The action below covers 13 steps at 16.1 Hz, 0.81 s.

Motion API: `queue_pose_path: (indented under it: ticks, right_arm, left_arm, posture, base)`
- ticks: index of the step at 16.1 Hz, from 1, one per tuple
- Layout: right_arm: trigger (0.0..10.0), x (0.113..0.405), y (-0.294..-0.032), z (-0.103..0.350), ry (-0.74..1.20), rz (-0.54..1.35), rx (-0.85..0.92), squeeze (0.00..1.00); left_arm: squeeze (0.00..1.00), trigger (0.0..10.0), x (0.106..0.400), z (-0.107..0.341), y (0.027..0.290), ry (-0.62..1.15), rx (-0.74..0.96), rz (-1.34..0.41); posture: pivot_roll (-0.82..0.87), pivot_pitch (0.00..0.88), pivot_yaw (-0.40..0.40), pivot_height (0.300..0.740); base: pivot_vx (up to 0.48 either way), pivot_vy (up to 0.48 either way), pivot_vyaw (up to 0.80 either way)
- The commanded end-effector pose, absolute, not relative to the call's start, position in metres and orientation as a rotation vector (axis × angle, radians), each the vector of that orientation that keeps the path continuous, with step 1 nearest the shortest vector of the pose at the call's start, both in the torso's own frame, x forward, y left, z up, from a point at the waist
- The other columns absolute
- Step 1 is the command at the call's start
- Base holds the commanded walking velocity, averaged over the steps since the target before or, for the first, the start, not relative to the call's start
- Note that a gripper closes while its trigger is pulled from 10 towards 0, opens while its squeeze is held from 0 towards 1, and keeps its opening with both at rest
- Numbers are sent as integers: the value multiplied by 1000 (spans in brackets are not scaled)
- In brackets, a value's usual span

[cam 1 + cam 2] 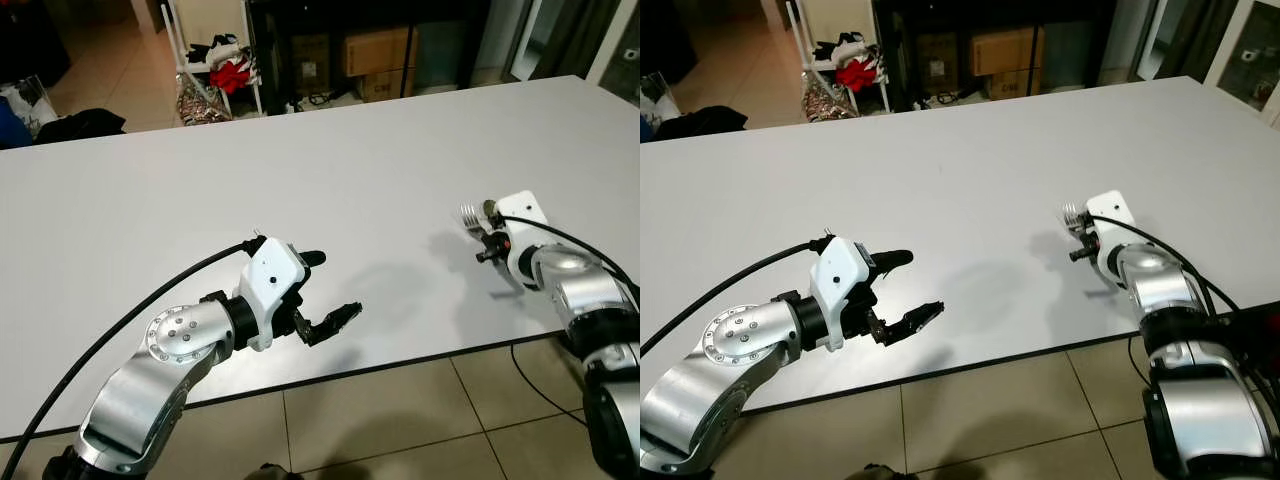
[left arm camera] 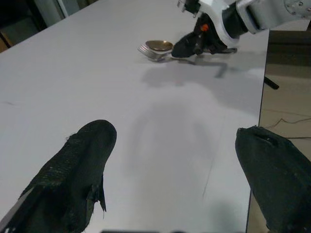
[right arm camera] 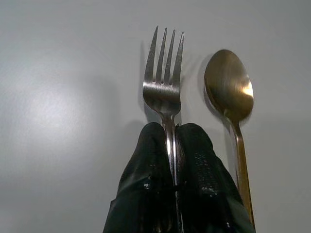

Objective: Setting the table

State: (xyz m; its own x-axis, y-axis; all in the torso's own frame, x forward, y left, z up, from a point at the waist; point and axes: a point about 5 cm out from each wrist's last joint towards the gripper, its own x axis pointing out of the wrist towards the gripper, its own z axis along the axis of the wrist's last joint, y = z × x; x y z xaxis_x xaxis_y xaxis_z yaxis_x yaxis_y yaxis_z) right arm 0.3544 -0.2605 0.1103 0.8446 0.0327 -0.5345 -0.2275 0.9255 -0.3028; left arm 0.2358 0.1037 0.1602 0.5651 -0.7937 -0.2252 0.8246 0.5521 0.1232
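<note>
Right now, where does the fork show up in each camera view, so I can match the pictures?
Left eye view: fork, right of centre, tines poking out past the right claw.
Right eye view: fork, right of centre, ahead of the same claw.
Left wrist view: fork, top centre, beside the spoon.
Right wrist view: fork, centre, handle pinched between the black fingers.
Shared landmark: the spoon, lying alongside the fork on the white table.

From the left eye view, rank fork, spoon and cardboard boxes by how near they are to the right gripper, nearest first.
1. Fork: clamped between the right gripper fingers, at the table's right side.
2. Spoon: lying right beside the fork, on the table.
3. Cardboard boxes: far off, on the floor beyond the table's far edge.
</note>
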Motion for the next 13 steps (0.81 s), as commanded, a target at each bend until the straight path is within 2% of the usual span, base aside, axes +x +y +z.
queue_pose_path:
  ticks: [1,13]
  right_arm:
    - [10000,358,-260,114,535,136,-380,0]
    - [10000,349,-264,97,634,110,-367,0]
  left_arm:
    - [0,10000,235,161,106,159,239,-964]
    - [0,10000,232,160,103,180,233,-1005]
  posture:
    - [-60,23,101,740]
    - [-76,33,100,740]
  base:
    - [0,0,0]
    - [0,0,0]
